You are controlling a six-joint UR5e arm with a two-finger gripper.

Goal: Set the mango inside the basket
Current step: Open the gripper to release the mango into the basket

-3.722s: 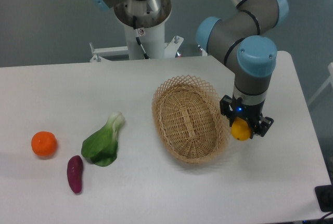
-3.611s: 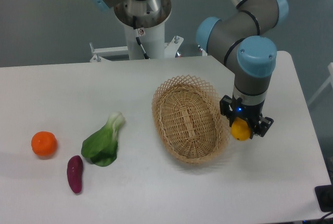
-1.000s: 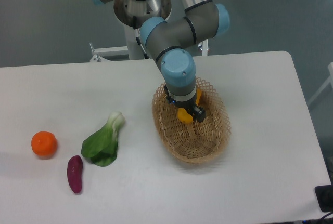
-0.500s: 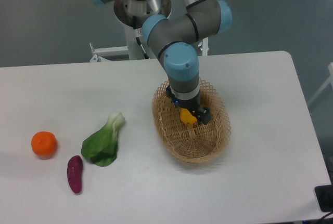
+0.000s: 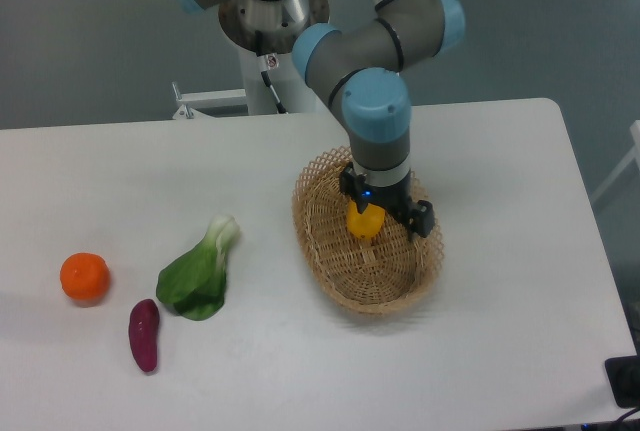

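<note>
Right, from my end: arm comes down from the base at the tabletop's far edge, elbow bent, wrist pointing straight down over the basket [image 5: 367, 231]. Gripper [image 5: 372, 221] sits above the basket rim, black fingers either side of the mango [image 5: 363, 221], open and no longer holding it.

Going left to right across the tabletop [image 5: 520, 351]: 1 tangerine [image 5: 84, 277] near the left edge. 1 purple sweet potato [image 5: 144, 335] just right of it and nearer the front edge, apart from the tangerine. 1 bok choy [image 5: 200, 273] beside the sweet potato, leafy end toward the front-left, pale stem toward the far side; can't tell if leaf and sweet potato touch. Then 1 wicker basket, right of centre, long axis running from far-left to near-right, well apart from the bok choy. 1 mango, 1 gripper, 1 arm.

Mango is within the basket's outline, over the far-middle part of the weave, just under the wrist. Only its yellow-orange lower part shows below the fingers; it looks to be roughly upright, long axis about vertical, but top end is hidden by the gripper so can't be sure. Can't tell whether it touches the basket floor.
</note>
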